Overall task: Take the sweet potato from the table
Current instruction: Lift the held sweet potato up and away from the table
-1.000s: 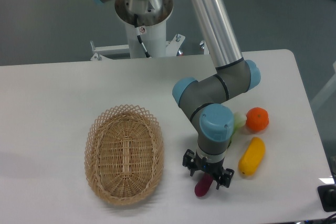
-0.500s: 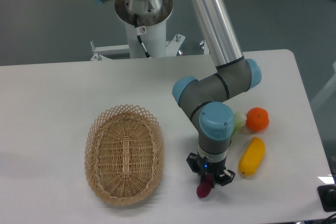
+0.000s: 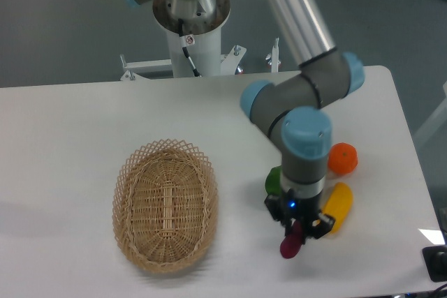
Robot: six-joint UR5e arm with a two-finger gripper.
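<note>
Sweet potato [image 3: 290,245] sits clamped between my gripper's [image 3: 296,232] 2 fingers, its long axis running down-left below them, well clear of the table [image 3: 70,130], beside the yellow vegetable [image 3: 339,204]; back and to the right comes next.

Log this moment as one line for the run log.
hand: shut on sweet potato | sweet potato: held, near table front edge | basket: empty | phase: pickup

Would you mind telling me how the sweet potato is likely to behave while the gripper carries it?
The sweet potato looks smooth with rounded ends, so it might slip in the gripper, which seems to pinch only its upper end. It looks small and stiff, probably light. Set down on the table, it could roll.
</note>
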